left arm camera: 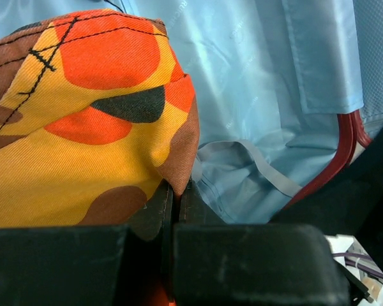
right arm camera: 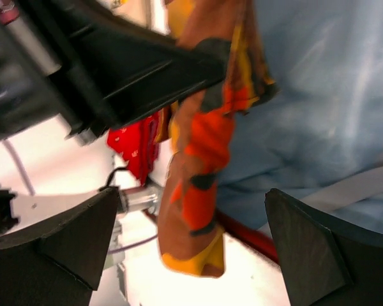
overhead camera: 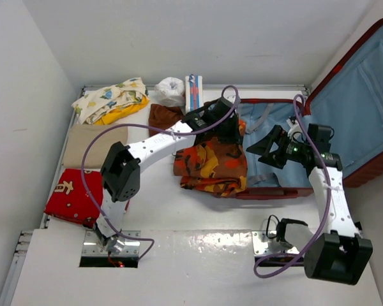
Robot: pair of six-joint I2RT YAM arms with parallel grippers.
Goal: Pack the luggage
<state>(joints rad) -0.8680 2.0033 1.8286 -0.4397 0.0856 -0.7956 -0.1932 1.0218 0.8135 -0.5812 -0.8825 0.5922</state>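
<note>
The dark red suitcase (overhead camera: pixel 380 169) lies open at the right, its light blue lining (overhead camera: pixel 277 124) showing; its lid stands up at the far right. My left gripper (overhead camera: pixel 226 127) is shut on an orange, yellow and brown patterned cloth (overhead camera: pixel 210 162) that hangs over the suitcase's left rim. In the left wrist view the cloth (left arm camera: pixel 83 127) is pinched between my fingers (left arm camera: pixel 159 207), with the lining (left arm camera: pixel 262 95) behind. My right gripper (overhead camera: pixel 263 152) is open over the suitcase base, facing the cloth (right arm camera: pixel 201 166), which hangs just ahead of its spread fingers (right arm camera: pixel 306 248).
On the table's left lie a folded red cloth with white marks (overhead camera: pixel 73 194), a beige cloth (overhead camera: pixel 92 143), a yellow patterned cloth (overhead camera: pixel 112 99), a brown cloth (overhead camera: pixel 163 116), a white bundle (overhead camera: pixel 171 90) and a small box (overhead camera: pixel 193 92). White walls enclose the table.
</note>
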